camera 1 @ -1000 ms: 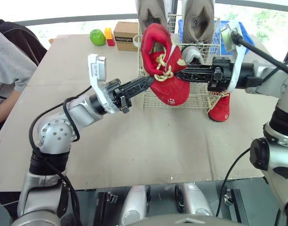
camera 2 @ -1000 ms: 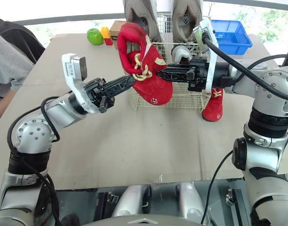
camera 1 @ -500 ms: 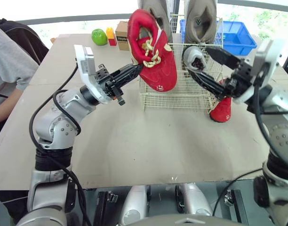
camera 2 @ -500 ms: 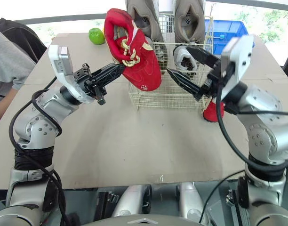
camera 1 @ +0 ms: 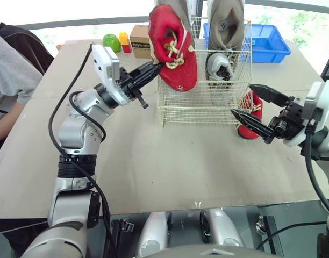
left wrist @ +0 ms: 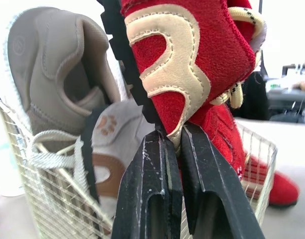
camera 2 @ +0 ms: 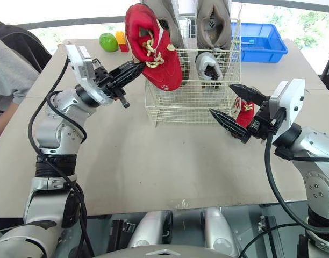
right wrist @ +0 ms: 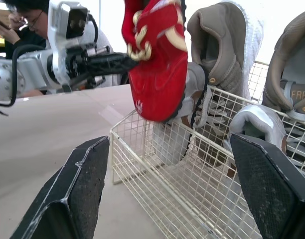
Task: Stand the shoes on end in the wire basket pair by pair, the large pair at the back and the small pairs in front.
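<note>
– While our left claw [camera 1: 154,66] is clamped shut on the red shoe [camera 1: 175,51] at its side, where does that shoe hang?
– Toe down over the front left corner of the wire basket [camera 1: 207,107], with our forearm angled up.
– And room?
– We see the large taupe pair [camera 1: 224,21] at the back, a small grey shoe [camera 1: 219,64] front right, and bare bench [camera 1: 154,161] toward the near edge.
– Our right claw [camera 1: 242,100]?
– Spread wide, holding nothing, near the second red shoe [camera 1: 248,130], which stands beside the basket's right side.
</note>
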### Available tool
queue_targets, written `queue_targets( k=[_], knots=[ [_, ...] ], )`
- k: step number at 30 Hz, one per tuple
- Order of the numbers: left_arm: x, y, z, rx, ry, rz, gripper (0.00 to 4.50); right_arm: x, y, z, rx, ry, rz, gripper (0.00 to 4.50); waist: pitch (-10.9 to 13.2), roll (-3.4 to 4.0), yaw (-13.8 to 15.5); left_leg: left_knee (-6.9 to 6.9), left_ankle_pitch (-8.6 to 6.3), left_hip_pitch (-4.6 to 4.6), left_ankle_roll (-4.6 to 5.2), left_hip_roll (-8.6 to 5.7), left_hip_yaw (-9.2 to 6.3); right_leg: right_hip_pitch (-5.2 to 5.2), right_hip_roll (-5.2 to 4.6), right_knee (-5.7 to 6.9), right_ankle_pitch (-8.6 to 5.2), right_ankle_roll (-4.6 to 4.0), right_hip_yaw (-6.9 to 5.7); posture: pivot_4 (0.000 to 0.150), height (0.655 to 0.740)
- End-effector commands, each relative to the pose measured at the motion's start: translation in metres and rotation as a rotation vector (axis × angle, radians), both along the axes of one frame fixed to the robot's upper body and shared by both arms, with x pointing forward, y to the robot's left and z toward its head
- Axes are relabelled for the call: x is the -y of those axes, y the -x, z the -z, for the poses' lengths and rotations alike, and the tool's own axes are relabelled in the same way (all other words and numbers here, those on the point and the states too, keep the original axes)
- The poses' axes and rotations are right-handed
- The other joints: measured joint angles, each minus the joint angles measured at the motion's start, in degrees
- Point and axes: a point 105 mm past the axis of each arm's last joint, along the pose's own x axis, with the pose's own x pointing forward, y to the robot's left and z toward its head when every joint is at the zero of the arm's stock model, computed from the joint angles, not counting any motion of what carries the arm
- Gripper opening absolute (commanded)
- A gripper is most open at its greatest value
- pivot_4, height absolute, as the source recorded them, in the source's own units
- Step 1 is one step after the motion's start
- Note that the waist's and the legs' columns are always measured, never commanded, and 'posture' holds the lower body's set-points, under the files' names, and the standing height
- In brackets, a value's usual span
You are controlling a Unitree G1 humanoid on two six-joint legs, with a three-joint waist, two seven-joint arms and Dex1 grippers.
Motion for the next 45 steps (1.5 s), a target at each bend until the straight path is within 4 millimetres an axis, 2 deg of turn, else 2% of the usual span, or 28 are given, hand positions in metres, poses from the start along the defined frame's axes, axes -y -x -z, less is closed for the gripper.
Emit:
queue_targets(
  k=[1, 12, 20, 22, 23, 24, 26, 28, 30, 33, 35, 37, 38, 41, 44, 45],
  knots=[
    [0.0, -0.005, 0.0, 0.056, -0.063, -0.022, 0.0, -0.005, 0.009, -0.008, 0.041, -0.006, -0.012, 3.66, 0.0, 0.0, 0.1, 0.01, 0.0, 0.0, 0.0, 0.0, 0.01, 0.0, -0.01, 0.0, 0.0, 0.0, 0.0, 0.15, 0.74],
    [-0.007, -0.01, 0.056, -0.013, -0.236, -0.026, 0.0, -0.003, 0.012, -0.002, 0.018, -0.005, 0.029, 3.66, 0.0, 0.0, -0.1, 0.04, 0.0, 0.05, 0.01, 0.03, 0.0, 0.04, -0.02, 0.03, 0.0, 0.0, 0.03, 0.15, 0.74],
    [-0.011, -0.009, 0.074, -0.094, -0.27, -0.06, 0.0, -0.003, 0.015, 0.002, -0.003, -0.001, 0.039, 3.66, -0.1, -0.02, 0.0, 0.06, -0.01, 0.11, 0.01, 0.05, -0.01, 0.13, -0.04, 0.03, 0.0, 0.01, 0.03, 0.15, 0.74],
    [-0.011, -0.006, 0.074, -0.118, -0.266, -0.056, 0.91, -0.003, 0.015, 0.003, -0.008, 0.0, 0.04, 3.72, -0.1, -0.01, -0.1, 0.05, -0.01, 0.14, 0.01, 0.05, 0.0, 0.14, -0.04, 0.04, 0.0, 0.0, 0.04, 0.15, 0.74],
    [-0.011, -0.005, 0.072, -0.119, -0.262, -0.057, 1.13, -0.003, 0.015, 0.003, -0.011, -0.001, 0.039, 3.72, -0.1, 0.0, -0.1, 0.05, 0.0, 0.17, 0.01, 0.05, -0.01, 0.17, -0.03, 0.04, 0.0, 0.0, 0.03, 0.15, 0.74],
    [-0.01, -0.004, 0.071, -0.122, -0.262, -0.053, 1.72, -0.002, 0.014, 0.004, -0.014, 0.001, 0.039, 3.72, -0.1, 0.0, -0.1, 0.05, -0.01, 0.2, 0.01, 0.05, 0.0, 0.18, -0.03, 0.06, 0.0, 0.0, 0.04, 0.15, 0.74],
    [-0.011, -0.001, 0.068, -0.132, -0.258, -0.048, 2.55, -0.002, 0.014, 0.005, -0.018, 0.006, 0.04, 3.72, -0.1, 0.0, -0.1, 0.05, -0.01, 0.23, 0.01, 0.06, -0.01, 0.23, -0.02, 0.06, 0.0, 0.0, 0.03, 0.15, 0.74],
    [-0.012, 0.003, 0.062, -0.133, -0.249, -0.05, 3.61, -0.001, 0.012, 0.006, -0.026, 0.01, 0.046, 3.72, -0.1, 0.0, -0.1, 0.05, 0.0, 0.3, 0.01, 0.06, -0.01, 0.3, -0.02, 0.05, 0.0, 0.0, 0.03, 0.15, 0.74],
    [-0.018, 0.011, 0.052, -0.139, -0.225, -0.052, 4.45, 0.005, 0.005, 0.013, -0.062, 0.04, 0.1, 3.72, -0.1, -0.01, -0.1, 0.05, 0.0, 0.33, 0.01, 0.06, 0.02, 0.31, -0.02, 0.05, -0.01, 0.0, 0.06, 0.15, 0.74],
    [-0.023, 0.027, 0.046, -0.17, -0.196, -0.011, 4.45, 0.023, -0.013, 0.031, -0.183, 0.065, 0.229, 3.72, -0.1, -0.01, -0.3, 0.04, -0.01, 0.33, 0.01, 0.1, 0.04, 0.3, -0.03, 0.04, -0.01, 0.0, 0.08, 0.15, 0.74],
    [-0.019, 0.041, 0.042, -0.192, -0.148, 0.055, 4.45, 0.045, -0.03, 0.047, -0.258, 0.151, 0.391, 3.72, -0.1, -0.01, -0.2, 0.03, -0.01, 0.31, 0.01, 0.13, 0.04, 0.29, -0.04, 0.04, -0.01, 0.0, 0.07, 0.15, 0.74],
    [-0.013, 0.052, 0.041, -0.206, -0.13, 0.102, 4.45, 0.053, -0.037, 0.053, -0.308, 0.179, 0.428, 3.72, -0.1, -0.01, 0.0, 0.04, 0.0, 0.28, 0.0, 0.12, 0.05, 0.27, -0.08, 0.03, -0.01, -0.01, 0.06, 0.15, 0.74],
    [-0.008, 0.057, 0.043, -0.214, -0.13, 0.115, 4.45, 0.058, -0.045, 0.052, -0.34, 0.139, 0.443, 3.72, -0.1, -0.01, 0.0, 0.04, 0.0, 0.27, 0.0, 0.1, 0.03, 0.27, -0.1, 0.02, -0.01, -0.01, 0.05, 0.15, 0.74],
    [0.004, 0.06, 0.045, -0.224, -0.141, 0.104, 4.45, 0.055, -0.058, 0.048, -0.411, 0.066, 0.399, 3.72, -0.1, -0.01, -0.1, 0.05, 0.0, 0.3, 0.0, 0.08, 0.11, 0.27, -0.07, 0.02, -0.01, -0.01, 0.14, 0.15, 0.74],
    [0.015, 0.058, 0.041, -0.151, -0.21, 0.047, 4.45, 0.048, -0.059, 0.042, -0.371, 0.099, 0.352, 3.72, -0.1, -0.01, 0.0, 0.03, -0.01, 0.32, 0.01, 0.08, 0.09, 0.27, 0.0, 0.02, -0.01, -0.01, 0.15, 0.15, 0.74],
    [0.012, 0.048, 0.039, -0.127, -0.245, -0.077, 4.45, 0.041, -0.056, 0.037, -0.297, 0.126, 0.308, 3.72, -0.1, -0.01, 0.1, 0.02, -0.01, 0.3, 0.01, 0.07, 0.06, 0.27, 0.01, 0.02, -0.01, 0.0, 0.11, 0.15, 0.74]
  ],
)
